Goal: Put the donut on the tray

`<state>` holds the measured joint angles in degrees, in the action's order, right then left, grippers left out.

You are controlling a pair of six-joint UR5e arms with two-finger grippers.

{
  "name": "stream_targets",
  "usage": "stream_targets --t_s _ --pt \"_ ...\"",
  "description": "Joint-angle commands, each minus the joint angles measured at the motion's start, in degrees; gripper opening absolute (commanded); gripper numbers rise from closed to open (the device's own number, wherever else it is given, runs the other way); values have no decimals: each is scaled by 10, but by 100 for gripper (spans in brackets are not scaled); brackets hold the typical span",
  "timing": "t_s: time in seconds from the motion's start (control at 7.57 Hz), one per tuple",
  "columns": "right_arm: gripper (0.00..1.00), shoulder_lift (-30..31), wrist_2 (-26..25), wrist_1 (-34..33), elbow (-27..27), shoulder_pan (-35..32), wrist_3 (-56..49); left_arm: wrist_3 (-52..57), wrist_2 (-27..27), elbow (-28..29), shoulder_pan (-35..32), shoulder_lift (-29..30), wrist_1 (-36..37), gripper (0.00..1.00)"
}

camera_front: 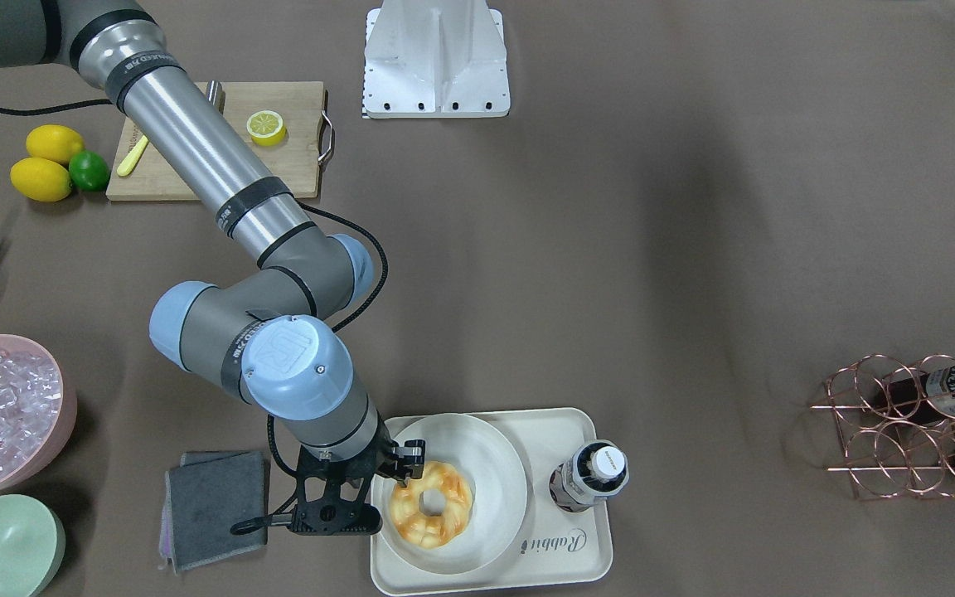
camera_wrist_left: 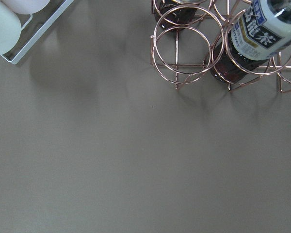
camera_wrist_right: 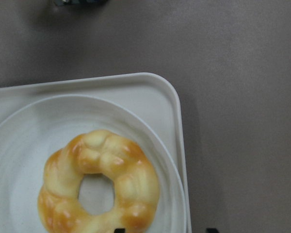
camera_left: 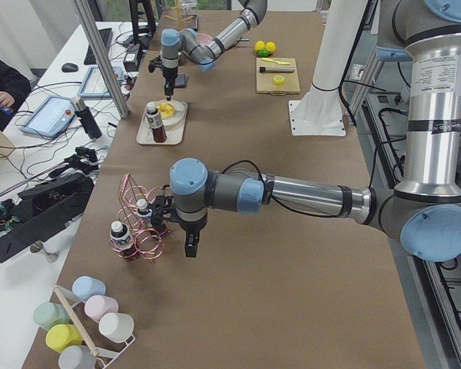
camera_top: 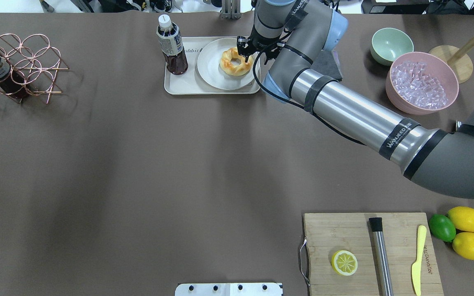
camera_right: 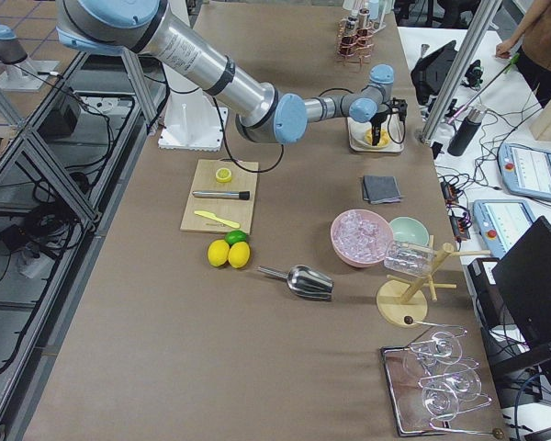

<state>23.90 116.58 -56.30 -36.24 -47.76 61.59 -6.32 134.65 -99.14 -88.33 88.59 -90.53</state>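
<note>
The golden donut (camera_front: 432, 503) lies on a round white plate (camera_front: 501, 464), which sits on the cream tray (camera_front: 560, 564) marked "Rabbit". It shows in the overhead view too (camera_top: 235, 61), and in the right wrist view (camera_wrist_right: 99, 187). My right gripper (camera_front: 404, 469) hangs just above the donut's edge, open and empty; its fingertips show apart at the bottom of the right wrist view (camera_wrist_right: 165, 230). My left gripper (camera_left: 190, 247) hovers over bare table beside the copper rack (camera_left: 142, 231); I cannot tell whether it is open or shut.
A tea bottle (camera_front: 589, 477) stands on the tray beside the plate. A grey cloth (camera_front: 216, 506) lies by the tray. A pink ice bowl (camera_front: 1, 414), a green bowl (camera_front: 1, 547), a cutting board (camera_front: 278, 157) with a halved lemon, and the rack (camera_front: 917, 423) are further off.
</note>
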Motion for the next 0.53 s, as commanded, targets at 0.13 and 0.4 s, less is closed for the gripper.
stream_targets --t_s 0.13,0.4 --pt "75 63 80 -228 -204 -62 -120 0 0 0 0 0 0 99" --pt "81 161 99 -361 -387 -96 -202 1 0 0 0 0 0 99"
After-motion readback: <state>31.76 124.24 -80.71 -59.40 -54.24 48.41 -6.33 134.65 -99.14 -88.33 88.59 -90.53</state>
